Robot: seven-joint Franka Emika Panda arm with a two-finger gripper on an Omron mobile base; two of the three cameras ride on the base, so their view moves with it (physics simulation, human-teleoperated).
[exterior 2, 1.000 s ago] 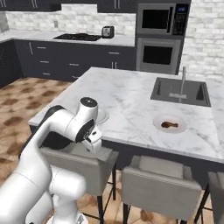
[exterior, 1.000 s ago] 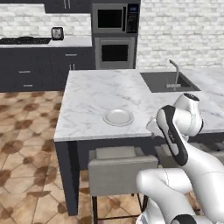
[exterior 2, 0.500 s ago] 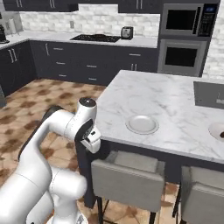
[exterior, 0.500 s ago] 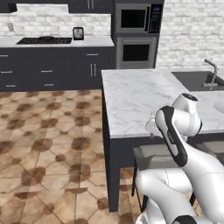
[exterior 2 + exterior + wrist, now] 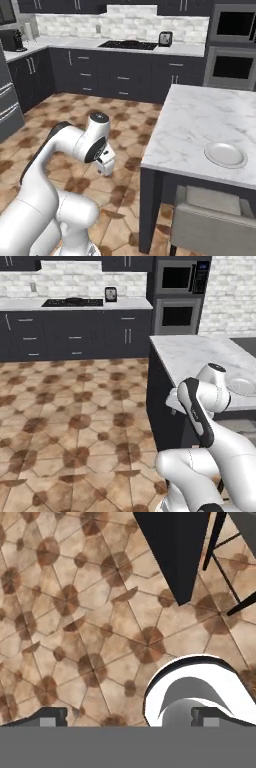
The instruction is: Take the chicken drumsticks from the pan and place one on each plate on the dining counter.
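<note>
A pale round plate (image 5: 226,154) lies bare near the front edge of the white marble dining counter (image 5: 200,112). In the left base view, my arm partly covers that plate (image 5: 244,386) on the counter (image 5: 192,351). My arm is folded close to the base. My gripper (image 5: 107,169) hangs over the tiled floor to the left of the counter, pointing down. In the hand view the gripper (image 5: 128,717) is open, with floor tiles and part of a white curved shape between its fingertips (image 5: 48,716). The pan and the chicken drumsticks are out of view.
A black stove (image 5: 127,45) and a toaster (image 5: 165,38) sit on the far worktop above dark cabinets. Wall ovens (image 5: 177,298) stand at the right of it. A grey stool (image 5: 212,220) is tucked under the counter's front. Tiled floor (image 5: 75,421) lies between counter and cabinets.
Both base views have swung, so the camera has moved: the counter slid to the right and more floor shows. The arm keeps its folded pose and the gripper stays open.
</note>
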